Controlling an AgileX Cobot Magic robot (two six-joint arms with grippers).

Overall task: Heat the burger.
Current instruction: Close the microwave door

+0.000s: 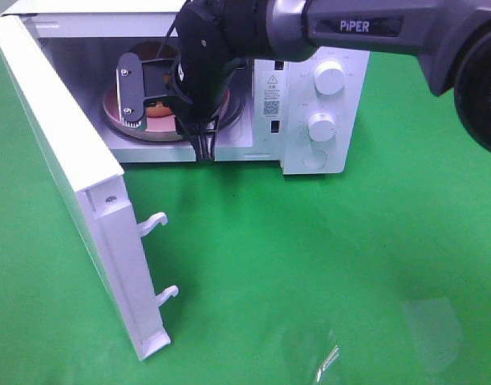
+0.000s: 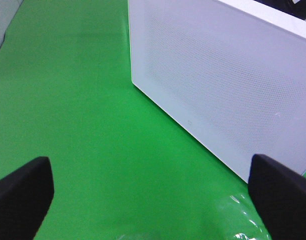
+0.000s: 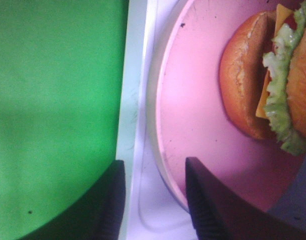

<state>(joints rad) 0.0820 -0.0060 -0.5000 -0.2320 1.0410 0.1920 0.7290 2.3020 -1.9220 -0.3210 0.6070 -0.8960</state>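
- Door (image 1: 69,160): white, is standing swung wide open at the left of the microwave (image 1: 265,156), with two latch hooks (image 1: 153,223) projecting from its free edge.
- Left gripper (image 2: 153,200): is hovering over the green tabletop (image 1: 310,265) beside the outer face of the door. Its jaws are standing spread wide, with nothing between them.
- Pink plate (image 3: 193,100): round, is sitting on the floor of the microwave cavity, with its rim lying near the front sill.
- Burger (image 3: 253,85): is resting on the pink plate inside the cavity, showing a golden-brown bun, yellow cheese and green lettuce. It is mostly hidden behind the arm in the high view.
- Right gripper (image 3: 154,165): is reaching into the cavity opening. Its jaws are standing parted and released, one on each side of the plate's rim, clear of the burger.
- Knobs (image 1: 329,79): two, white, are sitting one above the other on the control panel at the right.
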